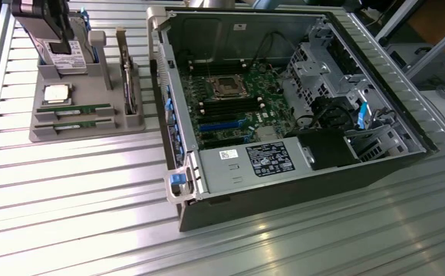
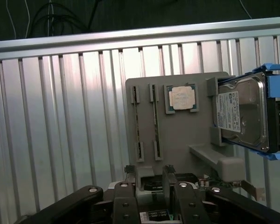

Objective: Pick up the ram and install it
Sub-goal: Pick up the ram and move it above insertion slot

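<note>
Gripper (image 2: 149, 171) jaws spread, pinching nothing, hovering by gray tray (image 1: 92, 133), ram (image 1: 75, 107) slotted there beside twin (image 1: 75, 122) (both seated), 6 o'clock of processor chip (image 1: 57, 93) in exterior view

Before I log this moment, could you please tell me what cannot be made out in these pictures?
Wrist view: the gripper hides part of the grey holder.
Wrist view: the ram sticks show edge-on, labels hidden.
Exterior view: the ram labels are too small to read.
</note>
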`<state>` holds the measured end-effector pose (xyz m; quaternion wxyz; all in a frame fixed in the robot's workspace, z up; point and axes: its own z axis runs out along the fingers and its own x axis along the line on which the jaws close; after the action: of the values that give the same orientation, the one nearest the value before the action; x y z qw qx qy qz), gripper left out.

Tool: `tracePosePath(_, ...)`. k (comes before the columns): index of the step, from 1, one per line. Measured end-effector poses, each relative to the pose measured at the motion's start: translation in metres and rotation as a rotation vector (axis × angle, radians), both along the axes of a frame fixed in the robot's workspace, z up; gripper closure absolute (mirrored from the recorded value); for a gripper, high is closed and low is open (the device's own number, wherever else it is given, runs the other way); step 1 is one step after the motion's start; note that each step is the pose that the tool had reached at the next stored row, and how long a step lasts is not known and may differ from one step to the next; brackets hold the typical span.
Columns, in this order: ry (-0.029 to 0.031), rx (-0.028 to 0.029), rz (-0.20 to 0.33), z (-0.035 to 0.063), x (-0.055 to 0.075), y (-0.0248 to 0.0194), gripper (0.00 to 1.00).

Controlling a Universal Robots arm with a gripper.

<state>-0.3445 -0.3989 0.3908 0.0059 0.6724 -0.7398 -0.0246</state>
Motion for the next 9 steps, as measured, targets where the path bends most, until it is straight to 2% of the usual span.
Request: tracePosePath(9,0.0000,0.0000,0.000,-0.0045,0.0000,0.0000,0.64)
